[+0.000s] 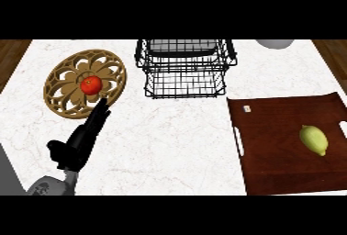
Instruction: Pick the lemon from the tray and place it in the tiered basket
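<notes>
A yellow lemon (314, 140) lies on the dark brown wooden tray (271, 151) at the right of the counter. The black wire tiered basket (185, 66) stands at the back middle, with nothing visible in it. My left hand (80, 140) shows at the lower left, fingers held straight and pointing up toward the back, holding nothing. It is far from the lemon and the tray. My right hand is out of sight.
A carved round wooden trivet (62, 94) lies at the back left with a red tomato (91, 85) on its middle; my left fingertips reach just short of its near rim. A grey bowl's edge (274, 43) peeks in at the back right.
</notes>
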Available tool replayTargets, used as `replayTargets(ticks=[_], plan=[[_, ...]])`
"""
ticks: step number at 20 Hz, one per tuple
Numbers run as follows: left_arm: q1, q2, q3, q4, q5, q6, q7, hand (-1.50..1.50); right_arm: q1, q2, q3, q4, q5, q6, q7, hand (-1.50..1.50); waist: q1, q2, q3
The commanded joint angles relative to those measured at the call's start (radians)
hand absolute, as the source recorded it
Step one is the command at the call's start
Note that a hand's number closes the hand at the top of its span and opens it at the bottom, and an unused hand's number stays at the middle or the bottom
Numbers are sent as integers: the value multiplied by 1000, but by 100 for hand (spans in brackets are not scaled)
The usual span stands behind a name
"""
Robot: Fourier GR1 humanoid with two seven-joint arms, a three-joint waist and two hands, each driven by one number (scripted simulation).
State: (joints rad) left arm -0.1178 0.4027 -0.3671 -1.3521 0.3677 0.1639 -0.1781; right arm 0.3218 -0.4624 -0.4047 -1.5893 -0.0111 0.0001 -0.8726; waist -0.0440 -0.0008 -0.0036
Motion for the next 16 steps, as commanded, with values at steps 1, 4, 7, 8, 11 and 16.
replayTargets(ticks=[1, 4, 7, 8, 11, 16], plan=[[2, 7, 8, -6, -6, 9, 7, 0, 175, -108, -65, -57, 190, -92, 69, -150, -11, -2, -3], [10, 15, 11, -9, -4, -13, 0, 0, 255, -116, -65, -127, 310, -145, 169, -150, 15, 1, -1], [-22, -35, -15, 14, -44, 21, 9, 0, 379, -50, -32, -306, 387, -152, 252, -150, 12, 0, 0], [13, -1, -11, -88, -20, 1, 53, 0, 348, -25, 5, -348, 435, -166, 340, -150, 38, -1, 2], [-76, -34, 16, -20, -35, -1, 82, 0, 404, 78, 76, -464, 528, -174, 403, -150, 32, 0, 2], [-28, -99, 23, 38, -86, -27, 13, 0, 299, 168, 92, -336, 631, -203, 379, -150, 40, 1, 4]])
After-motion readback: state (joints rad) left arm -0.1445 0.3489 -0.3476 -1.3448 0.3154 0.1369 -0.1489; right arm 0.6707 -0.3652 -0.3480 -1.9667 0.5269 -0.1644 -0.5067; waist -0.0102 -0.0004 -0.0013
